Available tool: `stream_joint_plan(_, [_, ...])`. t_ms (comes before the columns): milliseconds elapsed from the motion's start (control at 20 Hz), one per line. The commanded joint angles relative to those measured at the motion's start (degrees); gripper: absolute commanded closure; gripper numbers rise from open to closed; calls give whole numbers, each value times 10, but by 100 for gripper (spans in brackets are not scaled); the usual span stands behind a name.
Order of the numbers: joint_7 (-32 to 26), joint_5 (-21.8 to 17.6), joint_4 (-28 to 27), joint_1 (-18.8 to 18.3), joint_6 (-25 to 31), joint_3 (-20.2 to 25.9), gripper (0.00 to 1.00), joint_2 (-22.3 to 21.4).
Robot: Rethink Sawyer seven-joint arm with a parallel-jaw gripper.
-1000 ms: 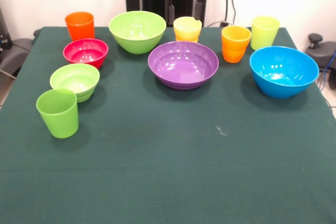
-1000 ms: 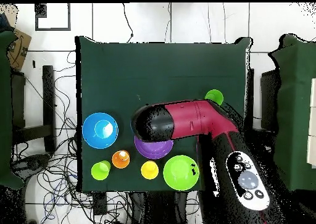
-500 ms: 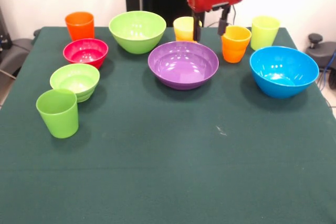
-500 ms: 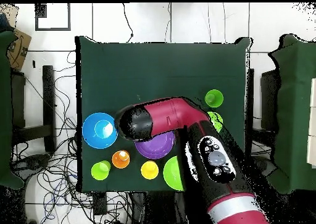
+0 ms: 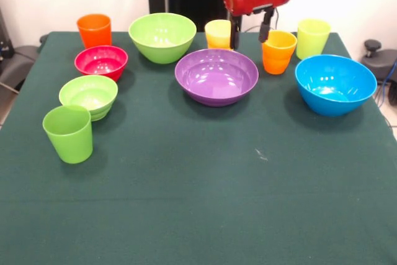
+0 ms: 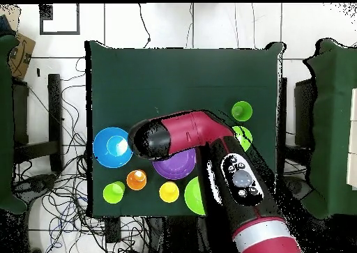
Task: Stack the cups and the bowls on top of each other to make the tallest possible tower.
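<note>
My gripper (image 5: 250,31) hangs open and empty at the table's far side, above the gap between the pale yellow cup (image 5: 218,33) and the orange-yellow cup (image 5: 278,51), just behind the purple bowl (image 5: 216,76). The blue bowl (image 5: 335,84) and yellow-green cup (image 5: 312,37) stand to the right. The large lime green bowl (image 5: 162,36), orange cup (image 5: 94,30), red bowl (image 5: 101,62), small lime green bowl (image 5: 89,95) and green cup (image 5: 68,133) stand to the left. Each piece stands alone and upright. In the overhead view the arm (image 6: 188,135) hides the gripper and partly covers the purple bowl (image 6: 178,168).
A dark green cloth (image 5: 205,190) covers the table. In the overhead view cables (image 6: 49,194) lie on the floor beside the table, and the arm hides the red bowl and the orange cup.
The arm has moved the gripper right and a little down in the front view. In the last half second it shifted slightly right. No cup or bowl has moved.
</note>
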Motion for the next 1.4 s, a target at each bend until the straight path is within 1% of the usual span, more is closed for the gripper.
stream_joint_plan(50, [-15, -3, -2, -35, 34, -7, 0, -14])
stream_joint_plan(250, [-18, 6, 9, -45, 25, 8, 0, -28])
stream_joint_plan(400, [-18, 15, 12, -54, 28, 14, 0, -42])
stream_joint_plan(500, [-38, 16, 15, -62, 33, 26, 0, -47])
stream_joint_plan(550, [-51, 16, 21, -70, 22, 38, 0, -46])
stream_joint_plan(700, [-70, -6, 18, -75, 4, 47, 0, -45])
stream_joint_plan(750, [-78, -12, 15, -75, 9, 49, 0, -43])
stream_joint_plan(800, [-97, -19, 10, -80, 10, 59, 0, -40])
stream_joint_plan(950, [-141, -37, -16, -82, 43, 73, 0, -24])
stream_joint_plan(1150, [-181, -40, -25, -97, 88, 93, 0, -6])
stream_joint_plan(1250, [-218, -59, -35, -102, 116, 103, 0, 2])
stream_joint_plan(1400, [-254, -83, -38, -111, 137, 116, 0, 10])
